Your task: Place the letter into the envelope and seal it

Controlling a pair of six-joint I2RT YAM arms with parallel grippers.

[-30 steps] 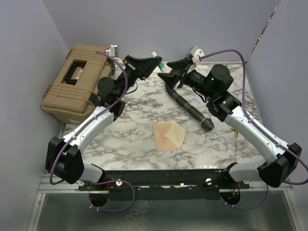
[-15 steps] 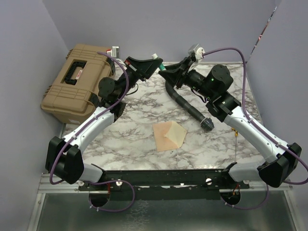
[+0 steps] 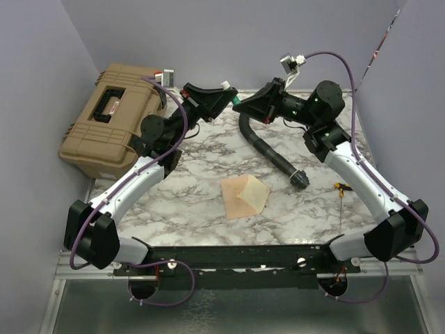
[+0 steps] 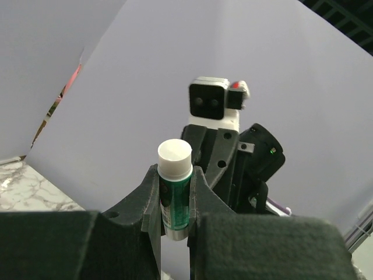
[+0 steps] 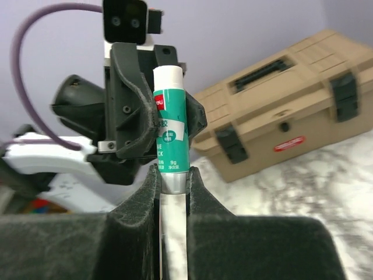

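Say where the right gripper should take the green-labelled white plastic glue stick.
Its pale end below the label, since the left gripper clamps the green barrel. Come from opposite that arm, jaws across the round glue stick.

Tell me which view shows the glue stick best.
Right wrist: the glue stick stands close, label facing camera. Left wrist shows its white end and a strip of green; top view gives a tiny green speck.

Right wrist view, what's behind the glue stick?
The left gripper is behind the glue stick, gripping its far part, with its wrist camera above. A tan case sits further back, to the right. The stick covers the gap between that gripper's fingers.
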